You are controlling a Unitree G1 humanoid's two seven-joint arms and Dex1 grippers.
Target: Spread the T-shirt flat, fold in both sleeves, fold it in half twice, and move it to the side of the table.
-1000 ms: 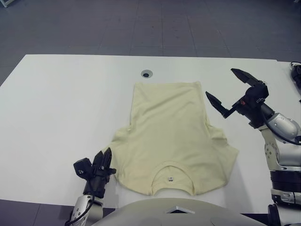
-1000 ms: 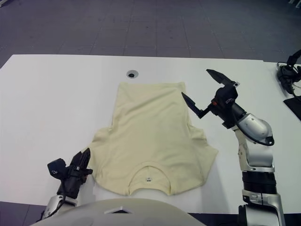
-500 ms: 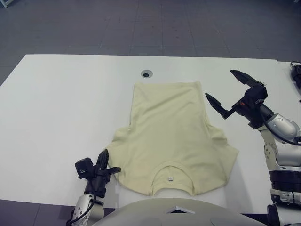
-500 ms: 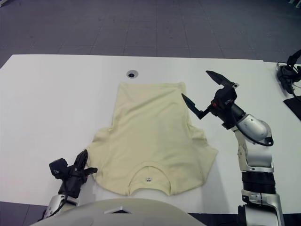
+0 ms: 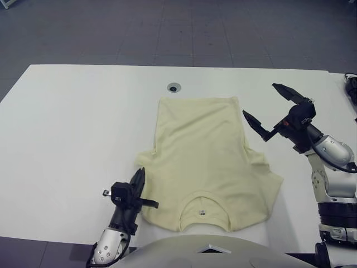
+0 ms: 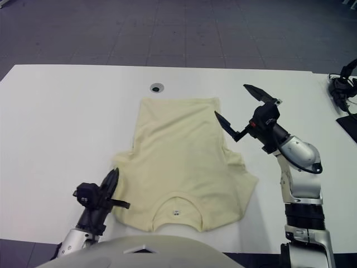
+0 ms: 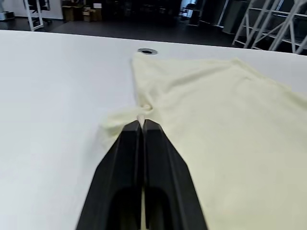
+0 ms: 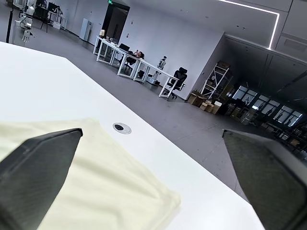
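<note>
One pale-yellow, soft knit T-shirt (image 5: 201, 156) lies mostly smooth on the glossy white counter (image 5: 78, 123), collar at 6 o'clock, hem at 12. The left hand (image 7: 140, 123), black tapered fingers pressed together, is at the shirt's 8 o'clock; its wrist view shows bunched sleeve cloth nipped at the tips. The right hand (image 5: 260, 99) hangs spread wide at the shirt's 1 to 2 o'clock.

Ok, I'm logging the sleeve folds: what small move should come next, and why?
Probably the left gripper should draw the left sleeve inward over the T-shirt: its fingers look shut on the bunched sleeve edge, and neither sleeve is folded in yet.
</note>
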